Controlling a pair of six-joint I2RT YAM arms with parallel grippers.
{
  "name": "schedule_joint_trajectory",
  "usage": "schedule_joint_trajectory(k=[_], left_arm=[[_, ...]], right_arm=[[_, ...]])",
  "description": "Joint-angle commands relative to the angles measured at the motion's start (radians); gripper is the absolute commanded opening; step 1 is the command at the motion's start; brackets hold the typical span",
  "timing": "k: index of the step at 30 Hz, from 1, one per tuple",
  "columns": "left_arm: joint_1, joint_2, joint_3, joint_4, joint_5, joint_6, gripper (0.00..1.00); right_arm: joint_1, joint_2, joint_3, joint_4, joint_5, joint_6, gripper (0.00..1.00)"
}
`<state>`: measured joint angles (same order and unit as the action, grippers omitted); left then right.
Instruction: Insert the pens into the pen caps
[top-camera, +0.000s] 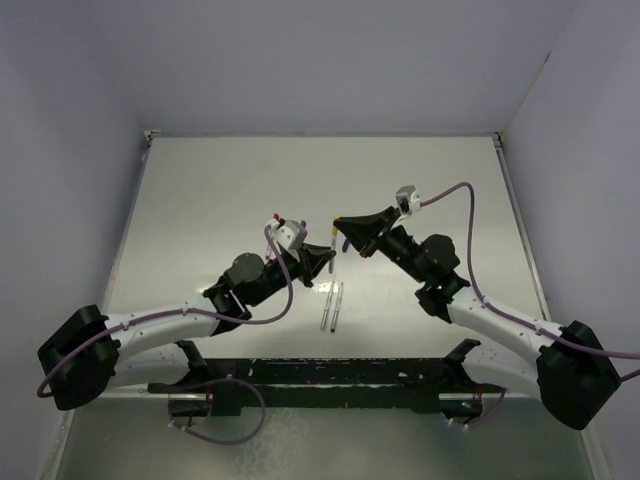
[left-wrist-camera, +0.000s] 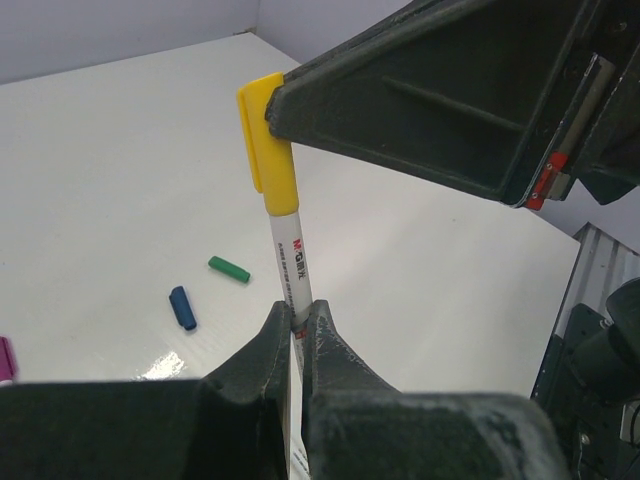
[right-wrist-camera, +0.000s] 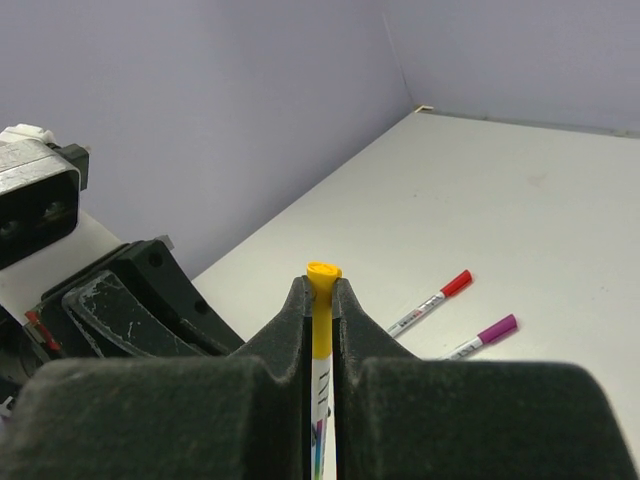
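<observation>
Left gripper (left-wrist-camera: 300, 316): was pinched shut on the thin white-barrelled marker pen (left-wrist-camera: 293, 262).
Right gripper (right-wrist-camera: 320, 290): was squeezed closed on the yellow plastic cap (left-wrist-camera: 276, 165) — which sat over that pen's top.

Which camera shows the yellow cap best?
Left wrist: the yellow cap shows side-on, clip included, on its pen. Right wrist shows only its end between fingers; from the top it's too small to tell.

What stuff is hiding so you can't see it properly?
- Left wrist view: purple thing, cut off by the left edge; can't tell what.
- Left wrist view: lower end of the pen, hidden by the left gripper.
- Right wrist view: pen below the yellow cap, hidden by the right gripper.
</observation>
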<state>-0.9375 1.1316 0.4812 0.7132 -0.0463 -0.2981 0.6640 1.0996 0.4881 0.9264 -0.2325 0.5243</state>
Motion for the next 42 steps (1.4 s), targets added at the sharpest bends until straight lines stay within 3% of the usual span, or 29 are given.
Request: schedule_joint_trajectory(k=[1, 10, 15, 18, 22, 28, 42], left_arm=[[0.021, -0.103, 0.15, 0.374, 0.023, 0.011, 0.0], [0.022, -0.128, 0.109, 0.135, 0.025, -0.019, 0.0], [0.022, -0.107, 0.042, -0.021, 0.031, -0.078, 0.0], [0.022, -0.093, 0.006, -0.109, 0.0, -0.107, 0.0], [0.022, -0.07, -0.006, -0.234, -0.085, -0.125, 0.0], [0.035, 0.061, 0.096, -0.387, -0.202, -0.108, 0.0], [0.163, 0.438, 0.291, -0.437, -0.11, -0.14, 0.0]], right_arm=[[0.04, 0.039, -0.062, -0.321, -0.072, -0.049, 0.0], [0.04, -0.048, 0.014, -0.318, 0.072, -0.042, 0.02], [0.041, -0.124, 0.11, -0.323, 0.174, -0.108, 0.36], [0.04, -0.186, 0.15, -0.342, 0.237, -0.134, 0.46], [0.041, -0.264, 0.168, -0.374, 0.281, -0.163, 0.49], [0.04, -0.325, 0.161, -0.493, 0.356, -0.17, 0.51], [0.04, -0.348, 0.126, -0.616, 0.437, -0.145, 0.51]])
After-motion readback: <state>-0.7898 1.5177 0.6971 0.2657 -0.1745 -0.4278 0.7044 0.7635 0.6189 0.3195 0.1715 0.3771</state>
